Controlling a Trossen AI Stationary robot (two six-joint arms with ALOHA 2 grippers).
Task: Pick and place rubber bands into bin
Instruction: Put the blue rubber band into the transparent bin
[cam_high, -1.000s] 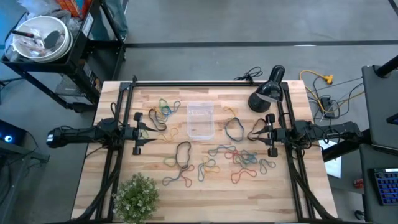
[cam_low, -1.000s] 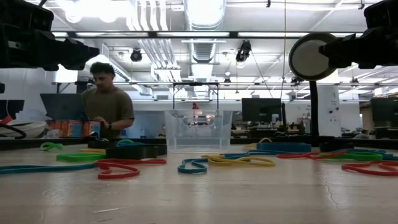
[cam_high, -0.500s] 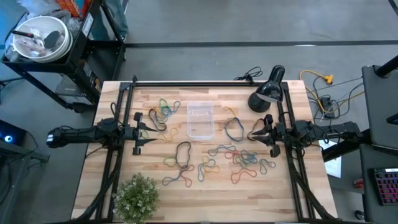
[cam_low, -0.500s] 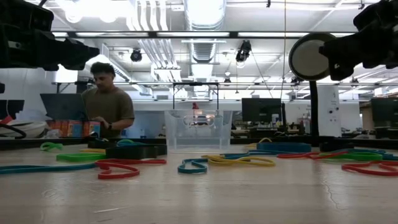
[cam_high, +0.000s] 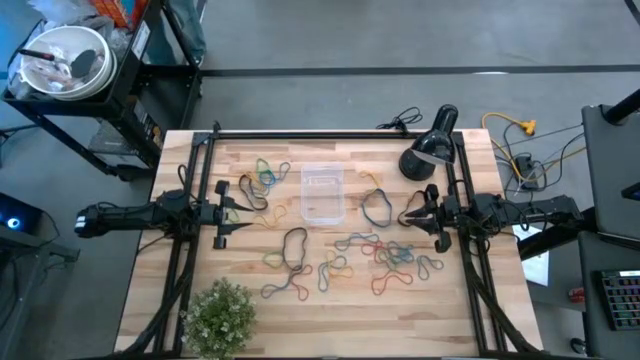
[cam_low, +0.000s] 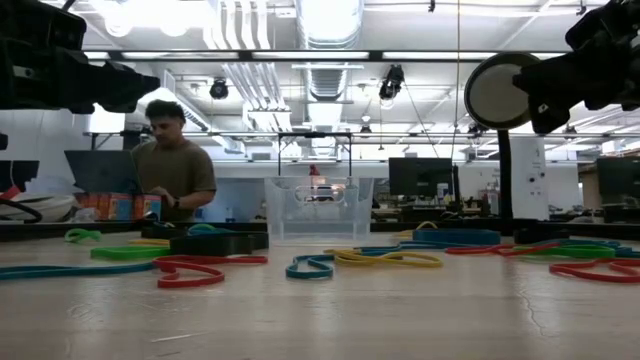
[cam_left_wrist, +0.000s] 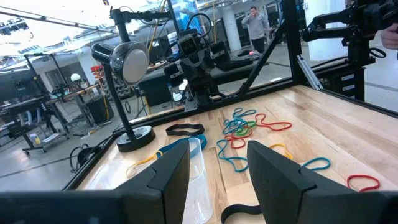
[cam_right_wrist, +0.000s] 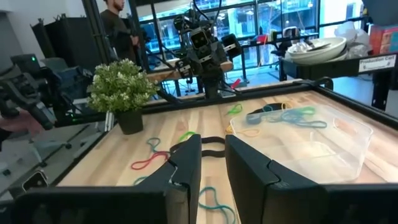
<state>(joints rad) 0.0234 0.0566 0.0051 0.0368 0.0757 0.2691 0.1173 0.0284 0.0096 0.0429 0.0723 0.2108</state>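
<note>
Rubber bands: loose loops (cam_high: 385, 255) scattered flat on the wooden table (cam_high: 470, 320), none lifted. The thickest cluster lies in front of and to the right of the bin; a smaller bunch (cam_high: 262, 176) lies to the bin's left; a dark loop (cam_high: 377, 208) lies between the bin and the right gripper.
Bin: clear plastic tub (cam_high: 323, 194) near the table's middle, towards the far edge; it looks empty from above.
Key relation: the dark loop lies inward of the right gripper (cam_high: 418, 213), between it and the bin, with its longer axis running roughly across the gripper's reach. The main cluster sits just to the near side of that gripper.
Nearer arm: the right arm is nearer most of the bands; the left arm is nearer the small bunch and the loops to the near left of the bin.
Right gripper: at the table's right rail, raised above the wood, fingers (cam_right_wrist: 180, 177) a narrow gap apart, nothing between them.
Left gripper: (cam_high: 228, 213) at the left rail, also raised, fingers (cam_left_wrist: 168, 186) partly open, holding nothing; its bunch lies just ahead towards the bin.
Step in hand: judged as the start, nothing binned yet.
Next move calls for: a descent onto one loop, then a short carry inward to the bin.
Surroundings: desk lamp (cam_high: 430, 148) at the far right, potted plant (cam_high: 220, 317) at the near left, a person (cam_low: 172, 160) beyond the table.
</note>
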